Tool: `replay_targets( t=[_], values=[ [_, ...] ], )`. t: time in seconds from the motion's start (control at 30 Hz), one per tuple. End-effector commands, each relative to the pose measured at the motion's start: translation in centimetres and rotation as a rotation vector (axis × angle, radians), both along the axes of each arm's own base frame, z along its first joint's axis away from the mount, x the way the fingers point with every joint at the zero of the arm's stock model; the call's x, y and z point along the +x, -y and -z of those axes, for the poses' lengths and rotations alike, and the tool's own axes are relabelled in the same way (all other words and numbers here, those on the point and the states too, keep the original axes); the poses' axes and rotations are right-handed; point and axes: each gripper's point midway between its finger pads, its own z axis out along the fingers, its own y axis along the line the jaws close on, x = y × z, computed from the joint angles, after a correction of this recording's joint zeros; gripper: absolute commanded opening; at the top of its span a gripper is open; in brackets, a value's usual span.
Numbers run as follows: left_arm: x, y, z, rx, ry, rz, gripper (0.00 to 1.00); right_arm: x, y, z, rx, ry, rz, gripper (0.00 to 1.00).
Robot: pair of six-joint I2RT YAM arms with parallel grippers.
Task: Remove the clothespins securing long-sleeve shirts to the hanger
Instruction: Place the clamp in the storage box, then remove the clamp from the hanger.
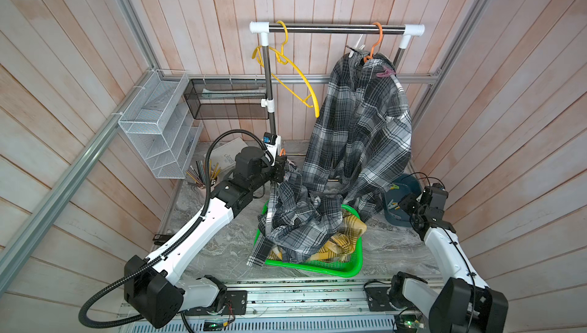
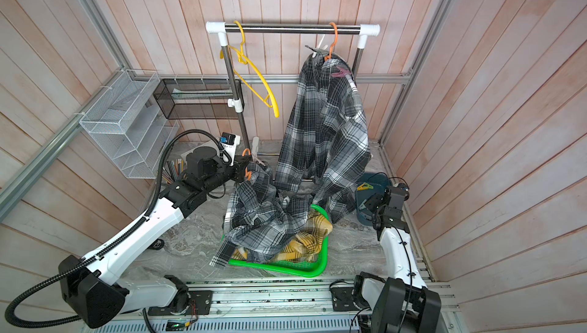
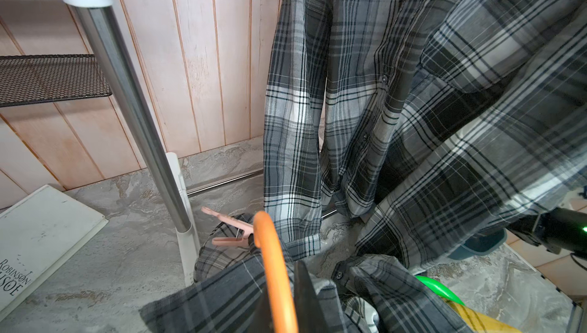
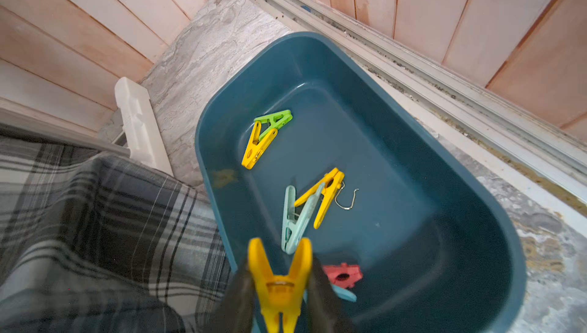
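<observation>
grey plaid shirt (image 1: 355, 131), yellow clothespin (image 4: 279, 287), teal tub (image 4: 413, 125)

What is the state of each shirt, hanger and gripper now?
hanging grey shirt: on rail, pink clothespin clipped on.
second grey shirt: heaped over green basket.
yellow shirt: lying in basket.
yellow hanger: bare, on rail.
left gripper: shut on orange hanger.
right gripper: yellow clothespin between fingers, grip unclear.

A chrome-barred rack (image 1: 336, 27) stands at the far side of the marble table (image 1: 222, 242). On the left wall hang a white wire organizer (image 1: 152, 118) and, on the back wall, a black mesh shelf (image 1: 225, 101). Below them are pencils (image 1: 200, 174) and a white book (image 3: 41, 236). A green basket (image 1: 317, 270) sits near centre, and a blue tub (image 4: 413, 144) sits at the right.
</observation>
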Motion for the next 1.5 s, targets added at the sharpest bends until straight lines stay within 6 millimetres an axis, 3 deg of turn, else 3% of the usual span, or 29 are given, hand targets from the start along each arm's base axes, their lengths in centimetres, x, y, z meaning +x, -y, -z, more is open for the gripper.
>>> replay_targets(
  t=[0.0, 0.13, 0.27, 0.37, 0.57, 0.7, 0.77, 0.83, 0.93, 1.23, 1.47],
  values=[
    [0.1, -0.2, -1.2, -0.032, 0.037, -0.010, 0.00, 1.7, 0.5, -4.9, -0.041, 0.157, 0.001, 0.60],
    [0.4, -0.1, -1.1, -0.028, 0.032, -0.012, 0.00, 1.3, -0.3, -9.7, -0.070, 0.244, -0.046, 0.62],
    [0.8, -0.2, -0.7, -0.023, 0.024, -0.020, 0.00, -0.1, -2.5, -10.9, -0.056, 0.255, -0.127, 0.59],
    [1.0, -0.2, -0.7, -0.022, 0.017, -0.022, 0.00, -1.6, -5.5, -10.2, -0.042, 0.221, -0.222, 0.55],
    [1.5, -0.2, -0.4, -0.019, 0.010, -0.029, 0.00, -5.1, -12.3, -5.6, -0.069, -0.042, -0.477, 0.50],
    [1.7, -0.2, -0.4, -0.020, 0.003, -0.037, 0.00, -7.0, -16.5, -5.6, -0.030, -0.044, -0.615, 0.47],
    [1.8, -0.2, -0.4, -0.021, 0.002, -0.041, 0.00, -7.7, -19.0, -7.0, -0.008, 0.009, -0.711, 0.43],
    [2.0, -0.2, -0.3, -0.019, -0.002, -0.043, 0.00, -8.7, -22.3, -9.7, -0.009, 0.126, -0.870, 0.41],
    [2.2, -0.2, -0.1, -0.015, -0.009, -0.050, 0.00, -9.8, -25.3, -13.2, -0.038, 0.234, -0.992, 0.40],
    [2.4, -0.8, 0.2, -0.004, -0.024, -0.086, 0.00, -13.2, -34.0, -18.3, -0.098, 0.402, -1.274, 0.41],
    [2.8, -1.3, 0.6, 0.007, -0.039, -0.127, 0.00, -13.6, -39.2, -21.8, -0.121, 0.498, -1.324, 0.47]
  ],
)
